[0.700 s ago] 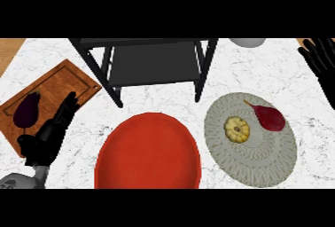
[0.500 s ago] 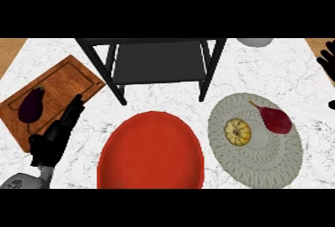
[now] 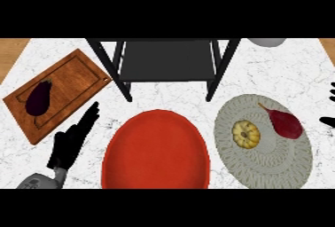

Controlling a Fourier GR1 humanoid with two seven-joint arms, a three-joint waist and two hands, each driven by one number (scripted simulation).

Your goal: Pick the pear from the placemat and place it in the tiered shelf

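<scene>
Your pear (image 3: 285, 123), dark red, lies on the round woven placemat (image 3: 265, 165) beside a small yellow squash (image 3: 246, 134), well apart from the black tiered shelf (image 3: 166, 61). Your left hand (image 3: 73, 139) rests with fingers straight and together; your right hand (image 3: 329, 119) barely shows, fingers impossible to tell.

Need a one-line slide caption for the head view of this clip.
Red pear and small pumpkin lie on the round placemat; black tiered shelf stands behind, left hand open.
</scene>
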